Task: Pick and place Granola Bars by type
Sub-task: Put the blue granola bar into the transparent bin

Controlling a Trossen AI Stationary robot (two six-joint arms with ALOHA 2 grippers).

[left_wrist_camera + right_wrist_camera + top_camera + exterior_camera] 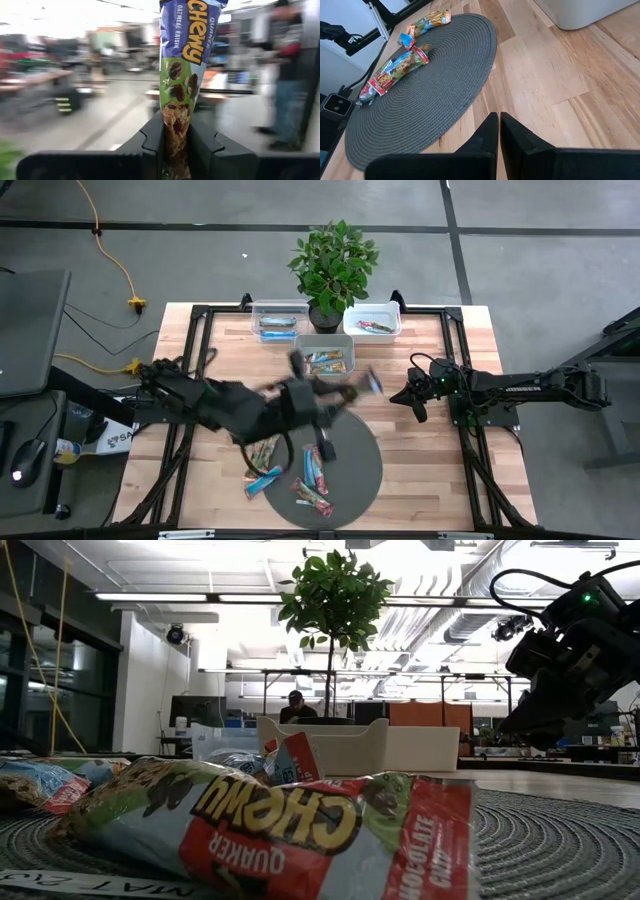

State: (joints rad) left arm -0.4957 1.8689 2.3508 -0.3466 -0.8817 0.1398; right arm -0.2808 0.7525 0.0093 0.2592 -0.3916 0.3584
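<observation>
My left gripper (352,390) hangs in the air near the middle of the table, between the round grey mat (350,445) and the nearest clear bin (325,340), and is shut on a blue granola bar (181,45). Several other bars (262,455) lie flat on the mat's left and near part, and a red one fills the front of the low view (300,830). My right gripper (499,125) is shut with nothing in it, low over bare wood to the right of the mat. My left gripper pinches the blue bar's near end (176,127) between its two fingers (155,135). The fingers point about level and the bar runs along them, sticking out past their tips. The bar is lifted clear of table and mat.
Three clear bins stand at the far side: one with blue bars (278,328), one with a red multicoloured bar (372,326), and a nearer one with yellow-brown bars (326,362). A potted plant (333,265) stands between the far two. Bare wood lies right of the mat.
</observation>
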